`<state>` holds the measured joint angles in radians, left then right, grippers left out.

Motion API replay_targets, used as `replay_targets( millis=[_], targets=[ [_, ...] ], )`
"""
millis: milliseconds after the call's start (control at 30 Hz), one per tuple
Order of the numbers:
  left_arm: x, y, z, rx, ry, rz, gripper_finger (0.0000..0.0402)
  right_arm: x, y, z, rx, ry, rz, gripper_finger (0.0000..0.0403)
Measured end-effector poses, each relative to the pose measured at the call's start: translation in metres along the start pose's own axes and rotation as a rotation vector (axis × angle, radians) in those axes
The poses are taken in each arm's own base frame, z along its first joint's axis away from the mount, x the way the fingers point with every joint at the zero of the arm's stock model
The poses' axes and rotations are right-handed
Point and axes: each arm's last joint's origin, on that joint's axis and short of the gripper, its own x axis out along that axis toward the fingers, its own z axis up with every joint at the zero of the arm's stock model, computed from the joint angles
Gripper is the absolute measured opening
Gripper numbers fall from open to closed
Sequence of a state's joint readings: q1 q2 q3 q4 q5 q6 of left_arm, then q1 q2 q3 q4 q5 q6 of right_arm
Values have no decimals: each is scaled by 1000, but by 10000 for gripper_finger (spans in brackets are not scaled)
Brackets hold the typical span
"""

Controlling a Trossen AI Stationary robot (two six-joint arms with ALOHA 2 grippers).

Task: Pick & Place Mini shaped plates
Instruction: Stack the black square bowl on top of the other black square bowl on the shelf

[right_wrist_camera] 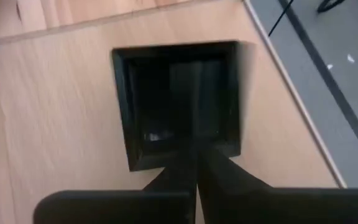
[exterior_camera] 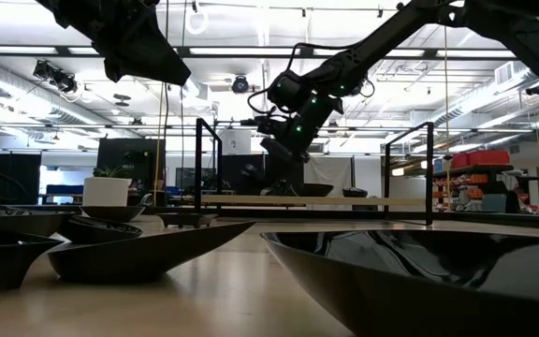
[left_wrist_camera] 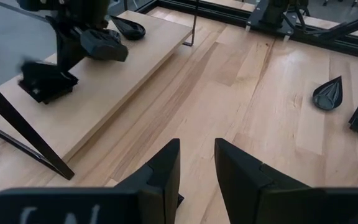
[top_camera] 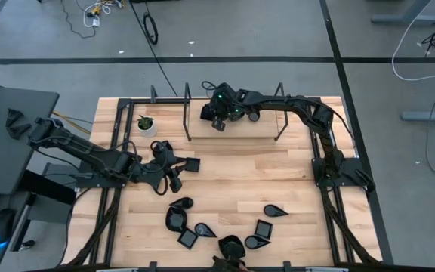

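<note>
Surface (top_camera: 278, 185): light wood w/ raised shelf (top_camera: 232, 113) along far edge. Main group of mini shaped plates (top_camera: 225, 227) sits near front edge, approx 7 visible; teardrop plate (left_wrist_camera: 328, 93) apart on bare wood. Right tool (top_camera: 217, 121) over shelf, fingers pressed together, tips pinching rim of square plate (right_wrist_camera: 176, 102), holding it up off shelf. Left tool (top_camera: 178, 172) at surface left-centre, fingers parted w/ narrow gap, holding nothing; another square plate (top_camera: 193, 164) just beside it.
</note>
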<state>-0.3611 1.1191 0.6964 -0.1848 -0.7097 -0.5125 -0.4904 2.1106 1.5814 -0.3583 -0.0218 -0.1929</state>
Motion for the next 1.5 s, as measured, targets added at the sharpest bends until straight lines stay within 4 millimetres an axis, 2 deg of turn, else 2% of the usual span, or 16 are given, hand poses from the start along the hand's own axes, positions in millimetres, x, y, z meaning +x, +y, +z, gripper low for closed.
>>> replay_targets(
  millis=[533,667,867,1067,1200,1500],
  targets=[
    [0,0,0,2,1,0,106,1,-1,4,-31,-45,-23,8],
    [0,0,0,2,1,0,106,-11,0,6,-9,-25,-3,9],
    [0,0,0,2,2,1,106,-28,5,3,5,35,136,9],
    [0,0,0,2,1,0,106,-19,5,-7,30,115,125,9],
    [0,0,0,1,1,0,106,-14,2,-7,37,103,56,9],
    [0,0,0,2,1,0,106,-11,-11,-6,86,67,21,9]
  ],
)
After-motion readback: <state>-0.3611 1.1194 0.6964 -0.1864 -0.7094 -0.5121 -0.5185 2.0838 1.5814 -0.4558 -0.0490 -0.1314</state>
